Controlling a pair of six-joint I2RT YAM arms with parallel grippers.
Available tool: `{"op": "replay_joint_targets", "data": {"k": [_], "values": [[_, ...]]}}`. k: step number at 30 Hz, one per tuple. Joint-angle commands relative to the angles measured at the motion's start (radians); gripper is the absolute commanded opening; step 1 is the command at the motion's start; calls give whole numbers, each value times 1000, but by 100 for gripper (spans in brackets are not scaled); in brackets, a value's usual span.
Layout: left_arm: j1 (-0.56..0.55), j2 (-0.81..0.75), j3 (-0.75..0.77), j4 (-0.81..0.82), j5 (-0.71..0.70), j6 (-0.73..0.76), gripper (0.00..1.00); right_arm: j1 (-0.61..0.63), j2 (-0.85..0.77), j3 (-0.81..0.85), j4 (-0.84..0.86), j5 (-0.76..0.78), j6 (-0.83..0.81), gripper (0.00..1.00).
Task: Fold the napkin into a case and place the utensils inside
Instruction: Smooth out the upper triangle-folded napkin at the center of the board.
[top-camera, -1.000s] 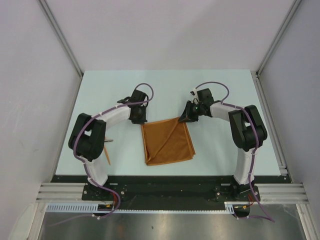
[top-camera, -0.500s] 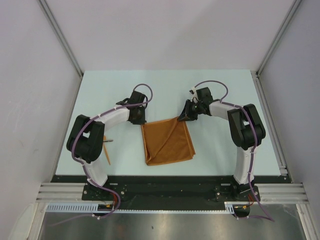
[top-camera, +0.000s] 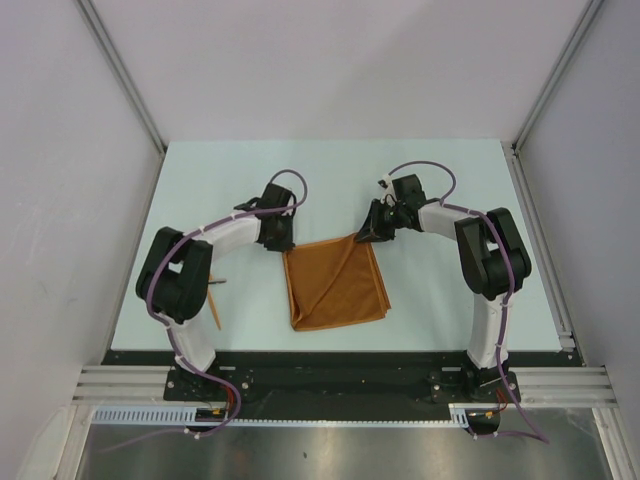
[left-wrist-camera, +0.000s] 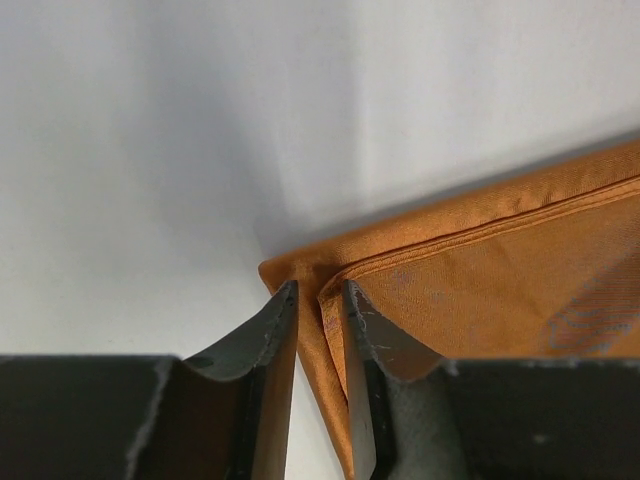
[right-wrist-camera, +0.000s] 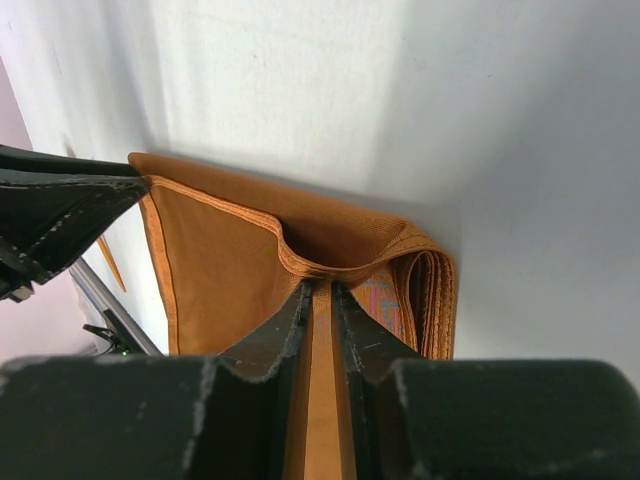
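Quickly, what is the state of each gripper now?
Left gripper: slightly open at the napkin corner, holding nothing.
Right gripper: closed on the napkin's top layer.

utensils (top-camera: 213, 308) tiny, partly behind left arm (top-camera: 225, 232), napkin (left-wrist-camera: 480, 290) cut off at right edge of left wrist view

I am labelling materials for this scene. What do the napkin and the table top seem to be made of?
The napkin: most likely thin woven cloth, matte rust-orange; the right wrist view shows stitched hems and soft, curling layers. The table top: a hard, smooth, pale sheet, perhaps laminate or painted board; it looks flat with no visible texture, so the exact material stays open.
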Motion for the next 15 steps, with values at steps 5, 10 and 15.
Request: {"op": "replay_joint_targets", "data": {"k": [5, 10, 15], "values": [[-9, 20, 17, 40, 36, 16, 26, 0, 18, 32, 27, -17, -11, 17], [-9, -28, -1, 54, -11, 2, 17, 2, 27, 33, 24, -13, -14, 17], [-9, -68, -18, 65, -26, -4, 10, 0, 38, 35, 24, -11, -14, 16]]}}
